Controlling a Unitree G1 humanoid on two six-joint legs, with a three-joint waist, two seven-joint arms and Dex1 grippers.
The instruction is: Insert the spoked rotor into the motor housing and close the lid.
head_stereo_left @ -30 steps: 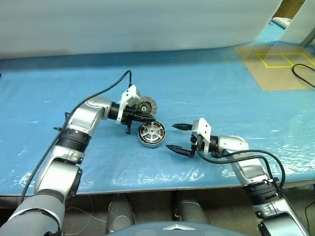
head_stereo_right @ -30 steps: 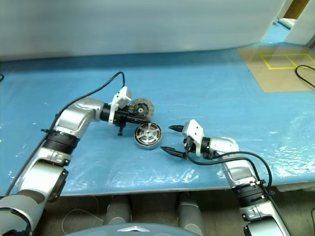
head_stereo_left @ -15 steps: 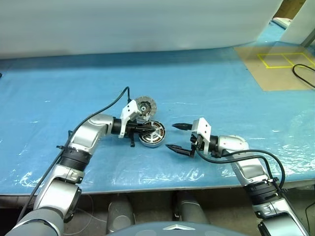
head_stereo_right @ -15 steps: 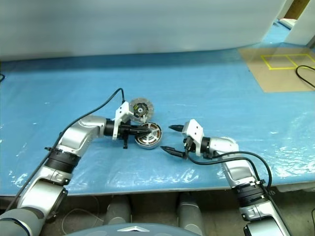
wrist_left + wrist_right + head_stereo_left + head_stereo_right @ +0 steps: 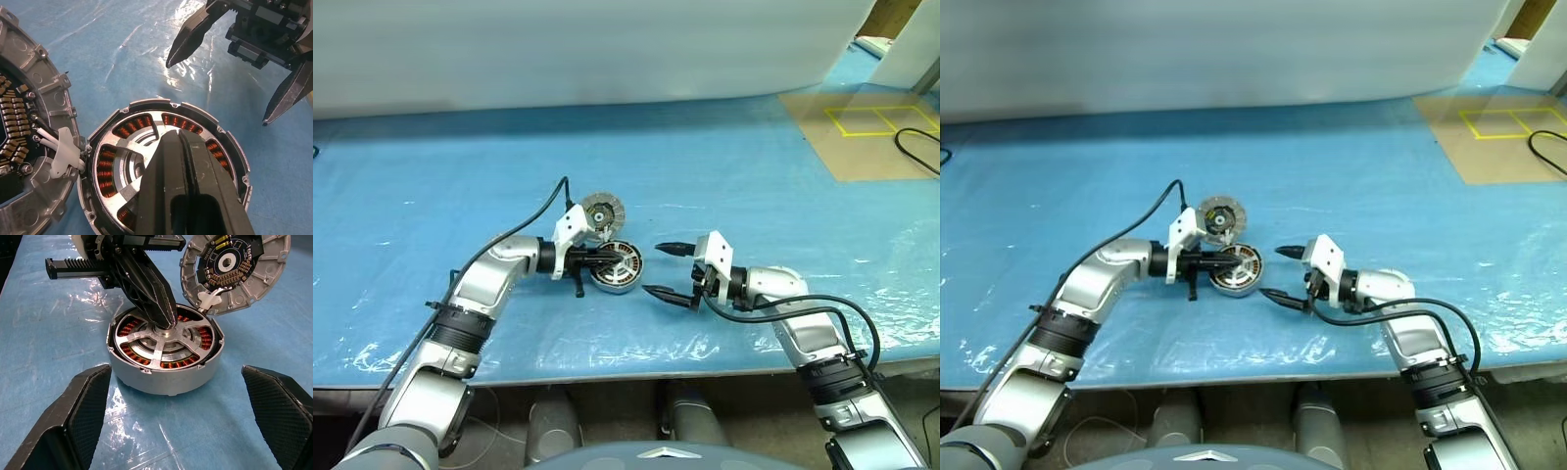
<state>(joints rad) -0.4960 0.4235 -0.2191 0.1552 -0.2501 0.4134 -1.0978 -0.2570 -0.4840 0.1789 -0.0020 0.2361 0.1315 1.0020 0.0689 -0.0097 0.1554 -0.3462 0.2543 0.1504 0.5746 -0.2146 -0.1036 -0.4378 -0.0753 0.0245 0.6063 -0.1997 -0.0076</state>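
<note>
The motor housing [image 5: 165,355] sits flat on the blue-covered desk [image 5: 754,166], toward the near edge and about midway along it, and the spoked rotor [image 5: 164,339] appears to lie already inside it, its silver spokes level with the rim and the copper windings showing between them; the left end effector [image 5: 164,323] has its two black fingers pressed together into a single narrow point, holding nothing, with the tip resting on or just above the rotor's hub, which I judge to be a way of pushing the rotor down so that it seats fully; the lid [image 5: 234,269] stands on its edge just behind the housing, on the side toward the far edge, touching or almost touching its rim, with its circuit face and small white connector turned toward the right end effector, so it waits close at hand yet is not fitted; the right end effector [image 5: 668,271] hangs just beside the housing on the side toward the right edge, its fingers spread wide and empty, aimed at the housing's wall, placed, I would guess, to steady the housing or to be ready for the lid.
</note>
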